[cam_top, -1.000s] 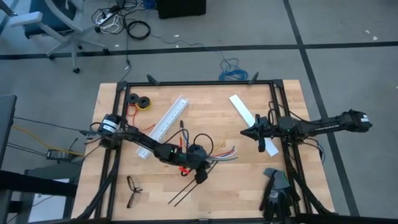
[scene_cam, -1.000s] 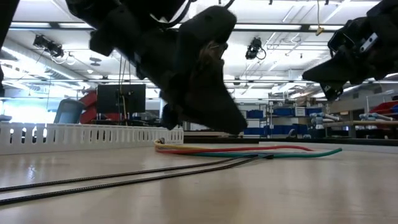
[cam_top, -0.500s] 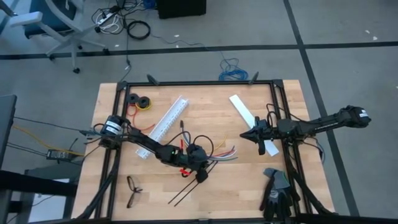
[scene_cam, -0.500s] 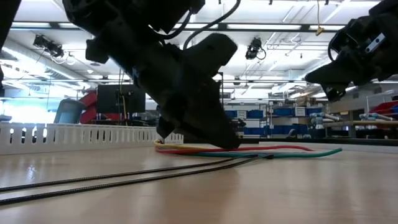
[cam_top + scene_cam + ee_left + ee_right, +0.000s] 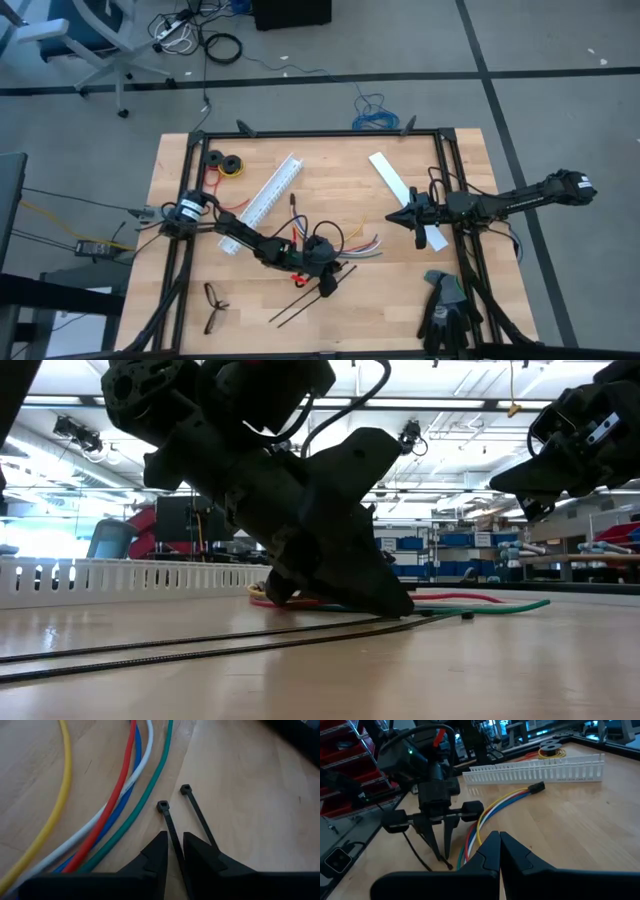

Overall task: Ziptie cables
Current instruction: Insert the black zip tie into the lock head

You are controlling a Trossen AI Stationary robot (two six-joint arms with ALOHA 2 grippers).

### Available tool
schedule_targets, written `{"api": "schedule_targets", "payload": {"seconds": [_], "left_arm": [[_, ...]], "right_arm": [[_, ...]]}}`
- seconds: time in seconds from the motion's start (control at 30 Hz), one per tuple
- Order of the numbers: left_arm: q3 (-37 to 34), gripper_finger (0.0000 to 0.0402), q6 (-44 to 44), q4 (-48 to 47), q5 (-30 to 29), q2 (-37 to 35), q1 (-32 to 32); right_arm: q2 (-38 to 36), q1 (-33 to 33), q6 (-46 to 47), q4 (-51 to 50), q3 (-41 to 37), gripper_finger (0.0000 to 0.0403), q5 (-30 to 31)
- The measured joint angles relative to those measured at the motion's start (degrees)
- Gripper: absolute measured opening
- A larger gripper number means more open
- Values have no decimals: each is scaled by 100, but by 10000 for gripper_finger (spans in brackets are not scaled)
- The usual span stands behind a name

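The left hand (image 5: pixel 325 287) is down at the table (image 5: pixel 330 175) near its middle, toward the front edge, tilted with its tips on the wood. In the left wrist view its two dark fingers (image 5: pixel 155 855) stand narrowly apart with one of the zipties (image 5: pixel 172 832) running up between them; the fingers sit close on either side of the strip, but whether they actually press on it cannot be told. The second ziptie (image 5: pixel 197 815) lies just beside the first, its square head a little farther out, both flat on the wood. From above, the two zipties (image 5: pixel 300 307) show as thin black lines slanting from the left hand toward the front of the table. The cables (image 5: pixel 120 795) lie just next to the zipties, a loose run of yellow, red, blue, white and green wires, the green one nearest the ziptie heads. In the low view the cables (image 5: pixel 480 601) trail out flat behind the left hand. The right hand (image 5: pixel 419 234) hangs above the table's right side, well apart from the cables, its fingers (image 5: pixel 492 852) pressed together and holding nothing. A white slotted strip (image 5: pixel 265 200) lies at an angle on the left part of the table, a pair of glasses (image 5: pixel 213 305) near the front left corner, and a black glove (image 5: pixel 443 310) at the front right.
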Motion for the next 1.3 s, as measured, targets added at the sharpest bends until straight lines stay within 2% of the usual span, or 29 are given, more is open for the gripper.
{"api": "schedule_targets", "payload": {"seconds": [0.17, 0.4, 0.57, 0.73, 0.87, 1.0, 1.17, 1.3], "left_arm": [[-2, 11, 108, -36, -48, 5, 4], [-33, 3, 267, 238, -165, -24, -4], [-33, 2, 584, 276, -569, -308, -2], [-33, 1, 1011, -220, -1533, -778, -7], [-17, 1, 1447, -805, -2923, -1166, -11], [-23, 1, 1988, -1036, -4145, -1208, -7], [-22, 0, 2474, -1016, -5077, -1054, 49], [-22, 0, 2993, -989, -5347, -970, 239]], "right_arm": [[2, -2, 0, 7, 0, 0, 6], [2, -2, 0, 7, 2, 0, 22], [1, -2, 114, 11, 2, 0, 22], [80, -2, 462, 15, 2, 0, 182], [380, -2, 738, 41, 2, 0, 530], [880, -4, 1019, 482, 4, 0, 747], [1746, -4, 1098, 1264, 123, 0, 1060], [2660, -58, 961, 1290, 722, 0, 1356]]}}
